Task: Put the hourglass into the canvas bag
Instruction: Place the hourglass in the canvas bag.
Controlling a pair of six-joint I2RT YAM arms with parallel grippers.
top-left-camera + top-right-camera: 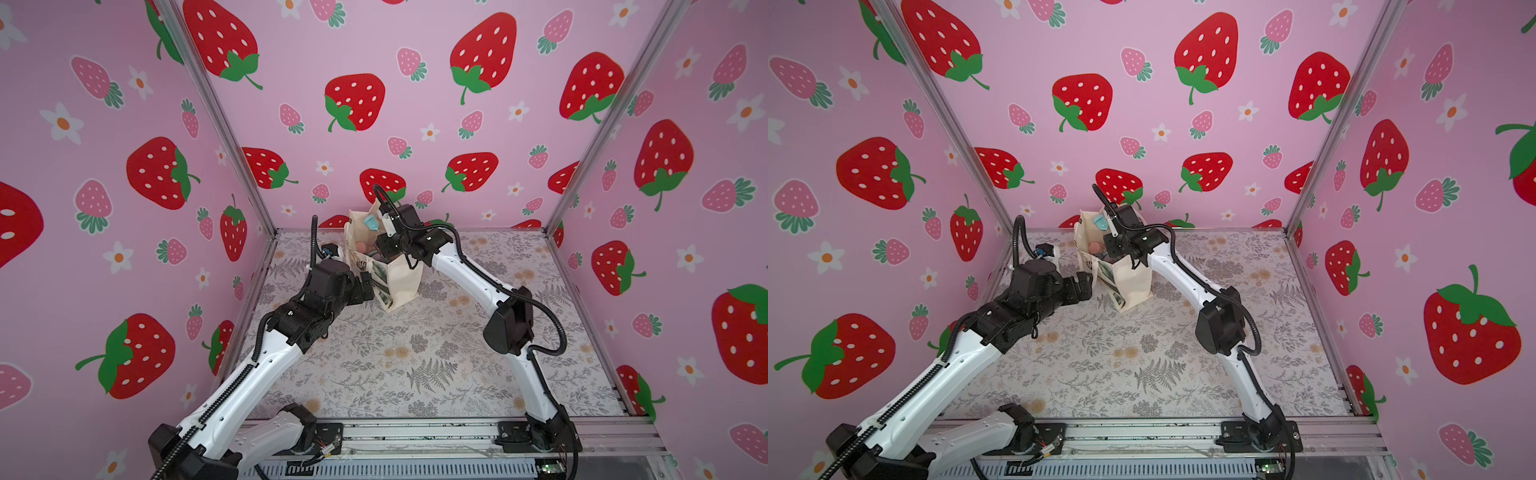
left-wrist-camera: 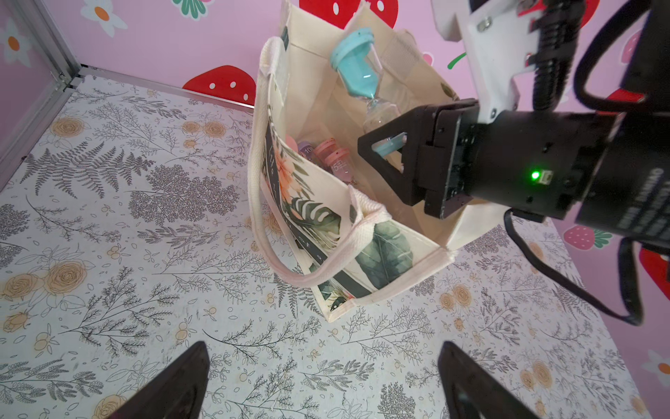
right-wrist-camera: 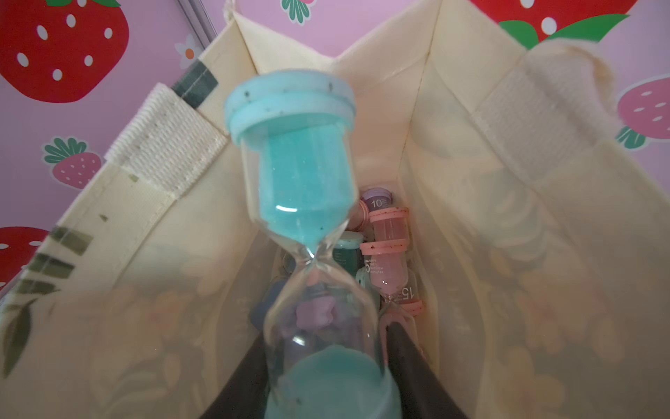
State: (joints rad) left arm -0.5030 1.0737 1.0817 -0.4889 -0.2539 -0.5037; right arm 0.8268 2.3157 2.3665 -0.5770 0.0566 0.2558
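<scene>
Strawberry walls, flowered bench; right jaws clamp the hourglass by its lower cap in the canvas bag mouth. Likely light, slick, fragile glass, so the cap looks the safest hold. The left jaws gape empty.

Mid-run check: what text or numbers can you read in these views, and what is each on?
"10": purple hourglass inside the canvas bag.
"15": pink hourglass beside it.
Small print beside the numbers: too blurred to read.
Lettering on the bag's dark print band: unreadable.
</scene>
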